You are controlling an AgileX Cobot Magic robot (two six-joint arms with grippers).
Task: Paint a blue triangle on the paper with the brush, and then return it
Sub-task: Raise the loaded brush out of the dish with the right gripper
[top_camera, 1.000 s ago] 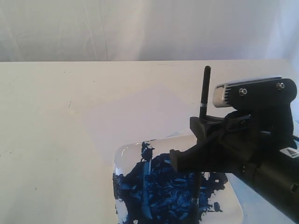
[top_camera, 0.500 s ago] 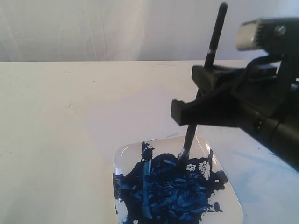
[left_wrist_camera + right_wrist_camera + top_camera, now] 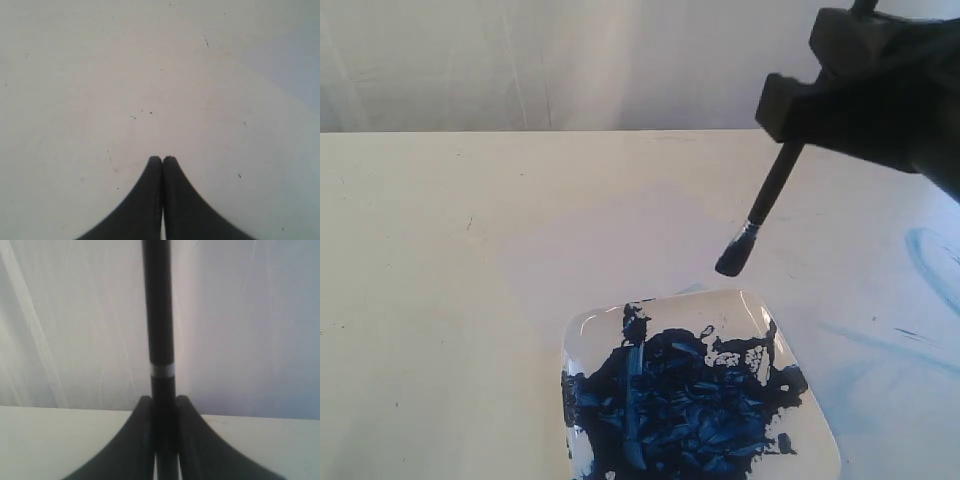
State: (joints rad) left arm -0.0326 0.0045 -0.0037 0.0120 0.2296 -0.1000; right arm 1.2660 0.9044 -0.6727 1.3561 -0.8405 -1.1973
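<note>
My right gripper [image 3: 798, 118] is at the upper right of the exterior view, shut on the black handle of the brush [image 3: 767, 205]. The brush hangs tilted, its dark blue-loaded bristles [image 3: 731, 263] in the air just past the plate's far rim, above the pale paper [image 3: 610, 240]. In the right wrist view the handle [image 3: 158, 315] with its silver band stands clamped in the right gripper [image 3: 163, 402]. My left gripper [image 3: 162, 159] is shut and empty over bare table. No blue triangle is in view.
A square white glossy plate [image 3: 588, 326] at the front holds a big dark-blue paint blob [image 3: 680, 410]. Faint light-blue smears [image 3: 928, 262] mark the table at the right. A white curtain hangs behind the table's far edge.
The right gripper has risen and shifted right, lifting the brush out of the paint on the plate; the bristles now hang in the air beyond the plate.
</note>
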